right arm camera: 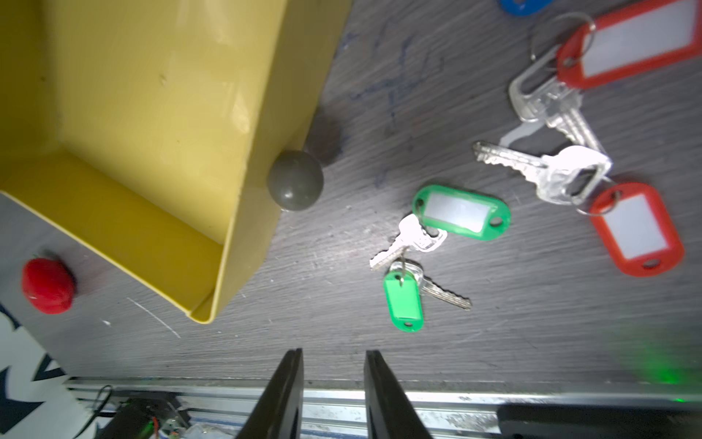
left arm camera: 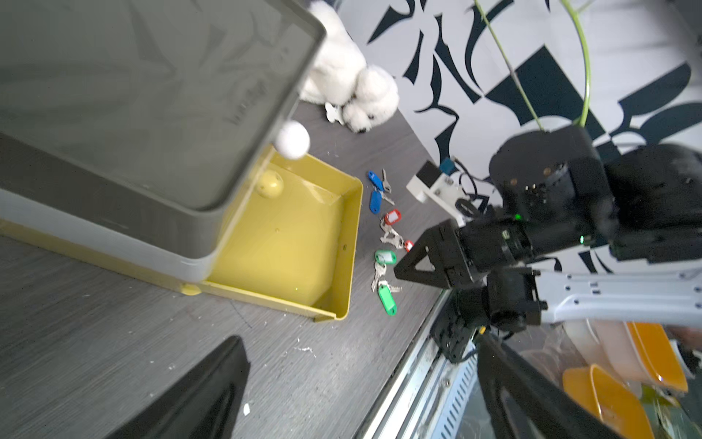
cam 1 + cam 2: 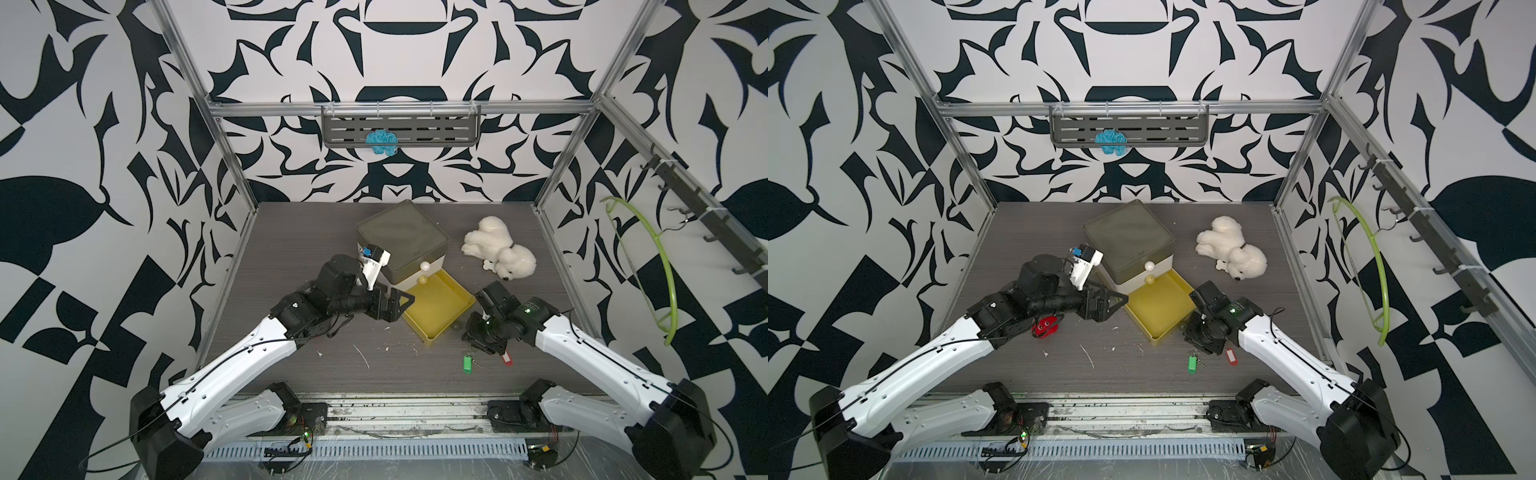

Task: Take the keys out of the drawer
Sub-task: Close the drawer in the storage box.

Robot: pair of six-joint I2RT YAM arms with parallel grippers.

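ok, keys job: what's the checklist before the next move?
1. drawer pulled out: ok.
2. visible drawer floor bare of keys: ok; the part under the cabinet: cannot tell.
3. keys with blue, red and green tags lie on the table beside the drawer: ok.
4. right pincer jaws apart, nothing between them: ok.
5. left pincer wide open, empty: ok.

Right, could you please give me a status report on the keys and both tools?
Left tool open, empty, beside drawer. Right tool open, empty, near keys. Keys on table, outside drawer. Nothing in the way.
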